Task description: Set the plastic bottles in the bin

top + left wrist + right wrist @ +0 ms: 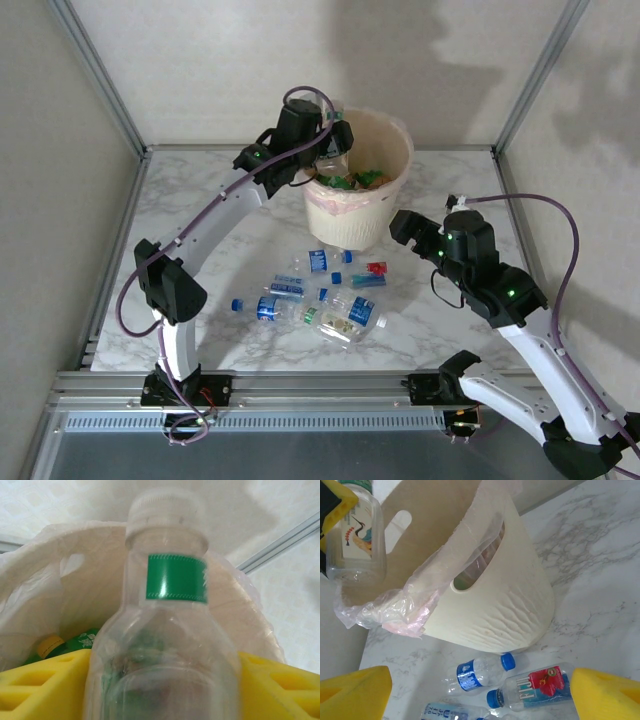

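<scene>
Pads point(45, 685) of the left gripper point(165, 680) are pinching a clear bottle point(170, 580) right above the bin point(95, 565), near the tabletop's far edge. I'd open slowly so it drops straight in. The right gripper point(400, 222) is wide and empty.

The surface point(200, 215) in front of me is white with grey veins, like marble. Behind it stands a pale back wall point(220, 70), and some soft grey shadows point(440, 50) fall on it. Two metal posts point(100, 75) go up from the far corners of the surface, one at my left and one at my right. Outside each post there is a plain side panel point(45, 220). Along the near edge runs an aluminium rail point(320, 385), and below it lies a grey strip point(300, 455).
</scene>
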`<action>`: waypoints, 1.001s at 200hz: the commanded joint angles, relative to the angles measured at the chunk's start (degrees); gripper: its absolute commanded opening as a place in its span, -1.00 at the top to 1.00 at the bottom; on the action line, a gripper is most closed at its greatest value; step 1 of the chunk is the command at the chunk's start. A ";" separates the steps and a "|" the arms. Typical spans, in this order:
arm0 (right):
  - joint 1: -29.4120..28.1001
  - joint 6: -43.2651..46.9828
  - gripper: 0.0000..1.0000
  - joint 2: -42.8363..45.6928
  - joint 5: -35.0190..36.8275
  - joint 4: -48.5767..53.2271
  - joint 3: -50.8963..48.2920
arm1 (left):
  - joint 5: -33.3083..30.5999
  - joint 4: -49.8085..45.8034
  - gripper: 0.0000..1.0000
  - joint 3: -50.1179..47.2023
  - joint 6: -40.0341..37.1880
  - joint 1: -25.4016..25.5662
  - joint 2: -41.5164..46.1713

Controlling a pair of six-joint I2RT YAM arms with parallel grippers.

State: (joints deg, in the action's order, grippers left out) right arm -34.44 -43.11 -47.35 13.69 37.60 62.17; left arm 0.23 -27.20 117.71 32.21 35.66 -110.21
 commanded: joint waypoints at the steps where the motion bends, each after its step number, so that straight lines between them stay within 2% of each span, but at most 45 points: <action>1: -0.46 0.02 -0.85 0.34 1.18 1.65 0.03 | -0.66 -0.85 -0.41 2.39 -1.61 0.90 -0.20; 43: -0.46 0.87 -0.89 0.18 1.77 3.09 2.54 | -2.52 -2.52 -0.68 3.86 -2.60 2.10 0.59; 63: -0.46 1.44 -0.90 -0.69 1.12 3.35 3.95 | -4.60 -3.80 -0.71 5.01 -3.57 2.90 1.67; 87: -0.48 2.99 -0.89 -1.29 -1.61 2.93 4.06 | -7.70 -3.11 -0.79 4.25 -4.97 4.14 6.25; 101: -0.52 3.88 -0.89 -1.45 -4.44 2.40 3.26 | -9.15 -1.56 -0.93 1.42 -5.27 4.15 10.46; 122: -1.34 4.87 -0.88 -0.94 -8.65 1.18 0.24 | -11.21 2.13 -0.99 -6.64 -5.30 3.69 18.21; 152: -5.09 4.49 -0.89 -0.80 -10.43 1.00 -5.01 | -10.70 5.39 -0.99 -20.41 -3.46 0.88 28.96; 179: -11.60 3.10 -0.90 -2.79 -8.87 0.75 -8.37 | -8.71 6.17 -0.99 -35.06 -0.10 -3.39 38.84; 200: -14.24 2.77 -0.92 -5.60 -7.90 -0.47 -10.39 | -5.56 7.00 -0.97 -46.37 3.74 -7.38 45.80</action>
State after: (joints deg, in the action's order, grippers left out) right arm -45.98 -39.86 -50.65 5.04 38.76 53.91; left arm -8.58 -20.36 81.87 31.20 31.68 -68.55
